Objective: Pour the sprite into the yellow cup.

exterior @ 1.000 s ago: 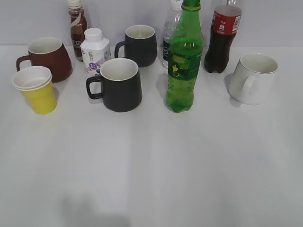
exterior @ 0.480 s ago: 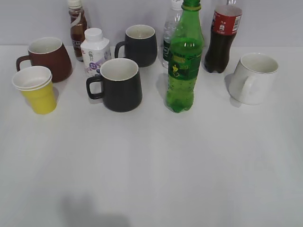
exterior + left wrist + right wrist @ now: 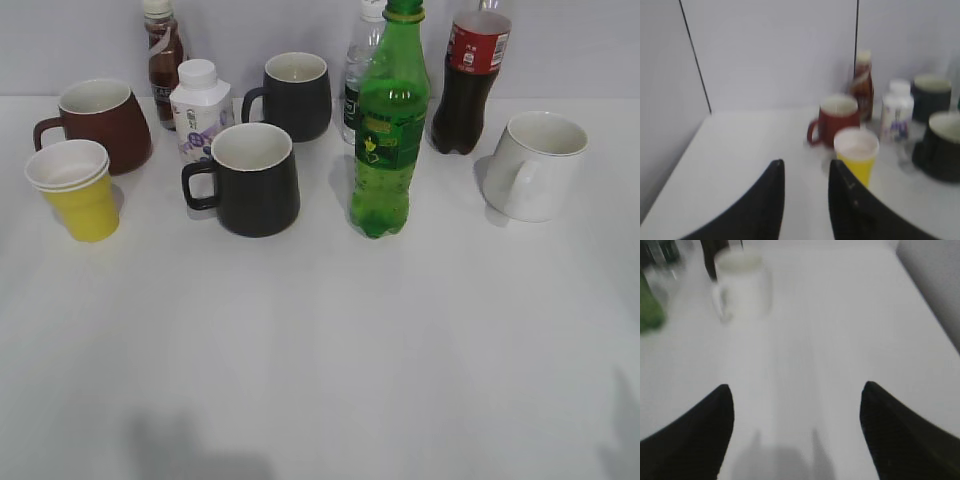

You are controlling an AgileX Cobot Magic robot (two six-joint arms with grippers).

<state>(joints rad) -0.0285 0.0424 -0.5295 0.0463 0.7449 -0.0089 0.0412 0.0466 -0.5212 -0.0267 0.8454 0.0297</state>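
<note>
The sprite point(image 3: 388, 130), a tall green bottle with a green-and-yellow label, stands upright mid-table; its green base shows at the left edge of the right wrist view point(image 3: 649, 307). The yellow cup point(image 3: 80, 190) stands at the far left, in front of the brown-red mug point(image 3: 100, 122); it also shows in the left wrist view point(image 3: 856, 156). Neither gripper shows in the exterior view. My left gripper point(image 3: 805, 167) is open and empty, high above the table and well short of the cup. My right gripper point(image 3: 797, 392) is wide open and empty over bare table, short of the white mug point(image 3: 742, 285).
Two black mugs point(image 3: 252, 178) point(image 3: 295, 95), a small white milk bottle point(image 3: 200, 108), a brown drink bottle point(image 3: 163, 60), a clear water bottle point(image 3: 358, 70), a cola bottle point(image 3: 470, 80) and a white mug point(image 3: 535, 165) crowd the back half of the table.
The objects have not moved. A dark shadow has appeared at the lower right corner of the exterior view.
</note>
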